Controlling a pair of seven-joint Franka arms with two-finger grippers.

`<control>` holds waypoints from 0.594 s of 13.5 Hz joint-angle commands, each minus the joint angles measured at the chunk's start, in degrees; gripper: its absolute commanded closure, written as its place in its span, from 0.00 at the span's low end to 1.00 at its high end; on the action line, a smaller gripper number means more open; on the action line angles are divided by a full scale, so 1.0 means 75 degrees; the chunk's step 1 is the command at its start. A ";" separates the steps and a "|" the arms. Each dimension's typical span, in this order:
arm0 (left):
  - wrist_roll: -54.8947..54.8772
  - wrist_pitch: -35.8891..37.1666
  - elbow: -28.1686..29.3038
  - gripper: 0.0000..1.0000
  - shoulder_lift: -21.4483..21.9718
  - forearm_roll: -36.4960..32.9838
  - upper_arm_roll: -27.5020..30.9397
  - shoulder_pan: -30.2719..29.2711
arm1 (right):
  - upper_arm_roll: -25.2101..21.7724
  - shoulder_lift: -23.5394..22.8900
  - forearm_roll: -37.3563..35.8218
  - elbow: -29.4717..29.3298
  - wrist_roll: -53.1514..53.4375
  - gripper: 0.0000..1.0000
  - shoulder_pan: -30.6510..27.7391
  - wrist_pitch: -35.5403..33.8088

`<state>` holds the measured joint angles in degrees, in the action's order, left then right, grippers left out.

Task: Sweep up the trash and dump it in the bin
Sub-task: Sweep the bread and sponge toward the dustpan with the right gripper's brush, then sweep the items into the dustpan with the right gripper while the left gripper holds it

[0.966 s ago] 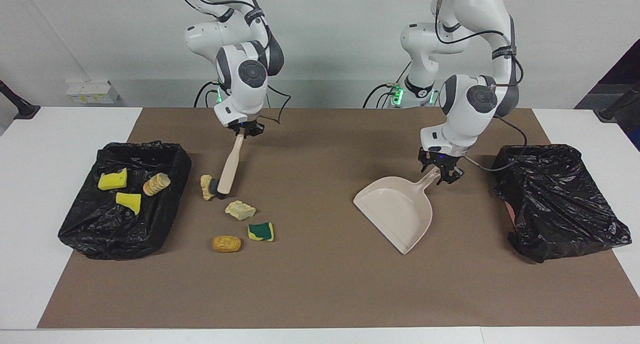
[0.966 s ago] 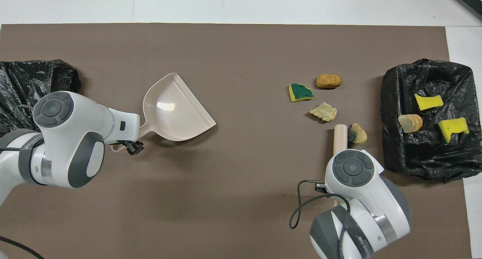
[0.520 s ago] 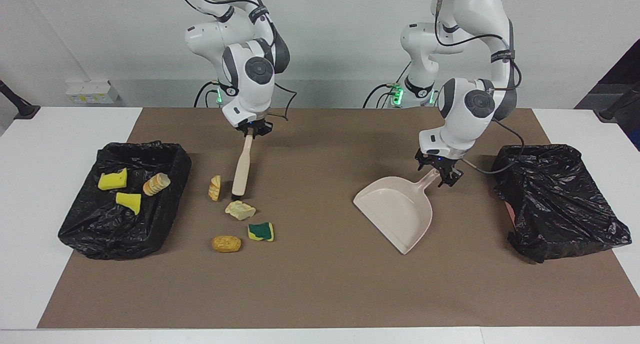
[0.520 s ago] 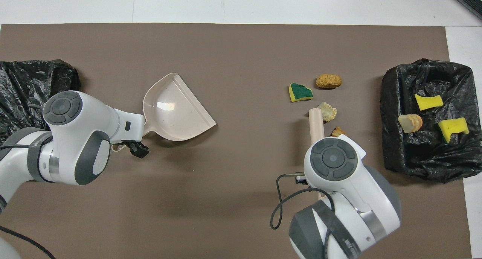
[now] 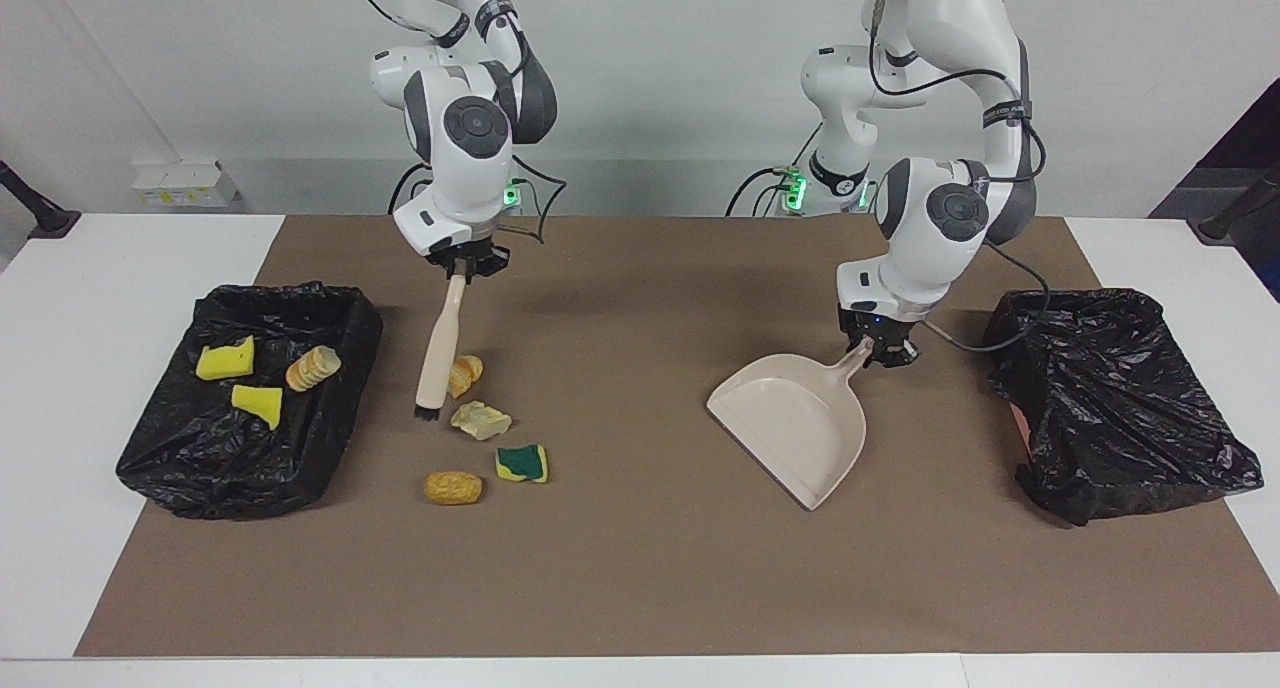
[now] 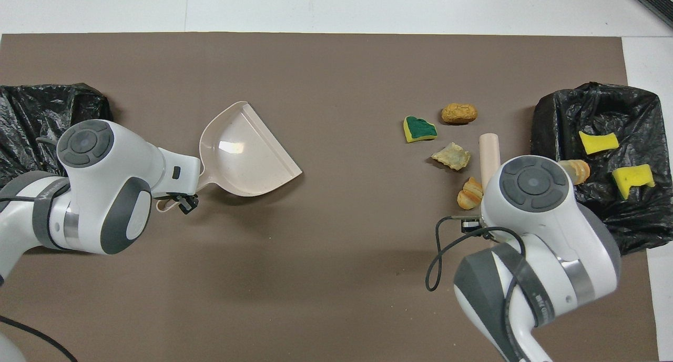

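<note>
- R claw (image 5: 462, 265), over the mat's robot edge: clamped on the brush (image 5: 438, 353) handle top. The brush hangs slanted, bristles down at the mat.
- Change: a sec ago the bristles were against the bread bit (image 5: 465, 373). Now the brush has swung round to the bin (image 5: 330, 408) side of it, so the loose scraps lie btwn brush and dustpan (image 5: 795, 428). Bread bit has rolled a little twd mid-desk and sits just beside the handle.
- L claw (image 5: 872, 350): a sec ago spread round the dustpan handle, now narrow and gripping it. Pan lies flat on the mat, mouth facing away from the robots, well apart from the scraps.
- Meaning (my read): both tools now in hand, so set-up is done. Next is prob to bring the pan over and sweep the scraps twd it.
- Farther out on the mat: pale chunk (image 5: 480, 420), then green sponge (image 5: 522, 463), then roll (image 5: 452, 487). All 4 loose, close together, near the bin at the R arm's end.
- In that bin: 2 yellow sponge bits (image 5: 226, 358) and a bread slice stack (image 5: 313, 367). So 3 of 7 binned, 4 to go.
- 2nd bin (image 5: 1110, 398), L arm's end: contents not visible.
</note>
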<state>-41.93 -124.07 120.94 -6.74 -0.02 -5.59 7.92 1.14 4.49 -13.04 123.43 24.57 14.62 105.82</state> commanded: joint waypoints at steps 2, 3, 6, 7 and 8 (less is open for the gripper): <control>-0.0667 0.0089 -0.0164 1.00 0.0101 -0.0150 0.0054 0.0045 | 0.0071 -0.0560 -0.0101 -0.0027 -0.1983 1.00 -0.1080 0.1661; -0.0842 0.0067 -0.0199 1.00 0.0136 -0.0150 0.0054 0.0081 | 0.0082 -0.0865 -0.0101 -0.0098 -0.2242 1.00 -0.1151 0.2036; -0.1018 0.0137 -0.0059 1.00 0.0288 -0.0138 -0.0005 0.0337 | 0.0082 -0.1301 0.0038 -0.0483 -0.3446 1.00 -0.1431 0.2462; -0.1054 0.0114 -0.0070 1.00 0.0277 -0.0138 0.0007 0.0478 | 0.0082 -0.1337 0.0063 -0.0531 -0.3997 1.00 -0.1514 0.2485; -0.1020 0.0125 -0.0058 1.00 0.0289 -0.0138 0.0007 0.0584 | 0.0082 -0.1337 0.0202 -0.0543 -0.4246 1.00 -0.1504 0.2485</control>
<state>-49.11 -123.86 119.71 -6.14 -0.13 -6.06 10.27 0.99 -5.21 -12.81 120.96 -1.96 4.75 124.60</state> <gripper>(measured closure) 0.687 0.740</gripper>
